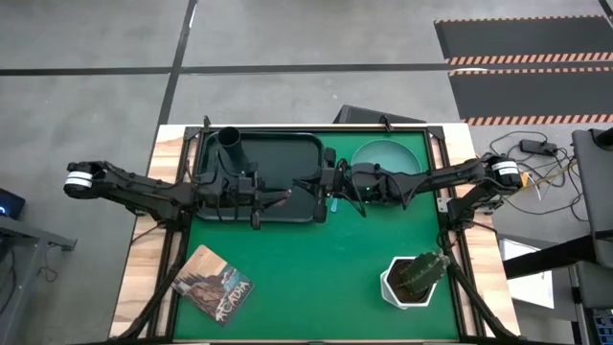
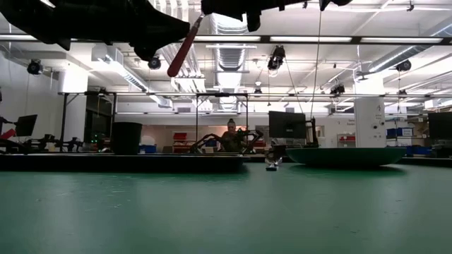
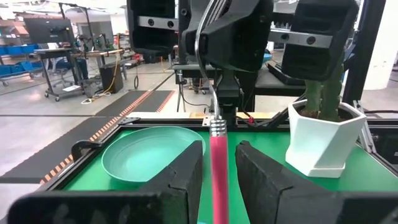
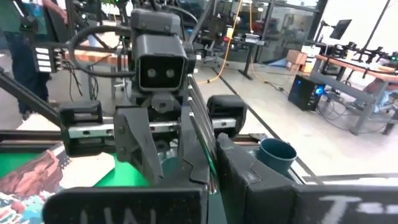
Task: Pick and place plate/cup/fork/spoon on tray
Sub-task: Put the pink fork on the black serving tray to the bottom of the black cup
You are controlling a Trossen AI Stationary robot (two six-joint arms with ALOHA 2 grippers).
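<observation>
At the table's (image 1: pixel 316 278) front edge lie a book (image 1: pixel 215 286) and a potted plant (image 1: pixel 414 278); neither belongs to the job.

Mid-table, both arms meet above the tray's (image 1: pixel 287 144) front right part, well clear of the surface. Between them hangs the fork (image 3: pixel 218 168). The right gripper (image 1: pixel 324 187) is pressed together on its metal end. The left gripper (image 1: pixel 281 197) has a finger on each side of the pink handle, spread a little, with a gap showing on both sides, so it does not seem to be pinching. In the low view the handle hangs down at a slant from the arms, touching nothing below.

Under the right gripper, the spoon (image 1: pixel 333 203) lies on the green mat just beside the tray's right rim, between tray and plate (image 1: pixel 388 158), outside the tray.

Farther back, the cup (image 1: pixel 230 142) stands upright in the tray's far left corner. The plate sits on the mat to the right of the tray, close to its rim but not on it.

By my reading, one of four items is done: the cup. The fork is in the air, carried by the right gripper alone as far as I can judge, and has yet to be set down. Spoon and plate are both left to do.
</observation>
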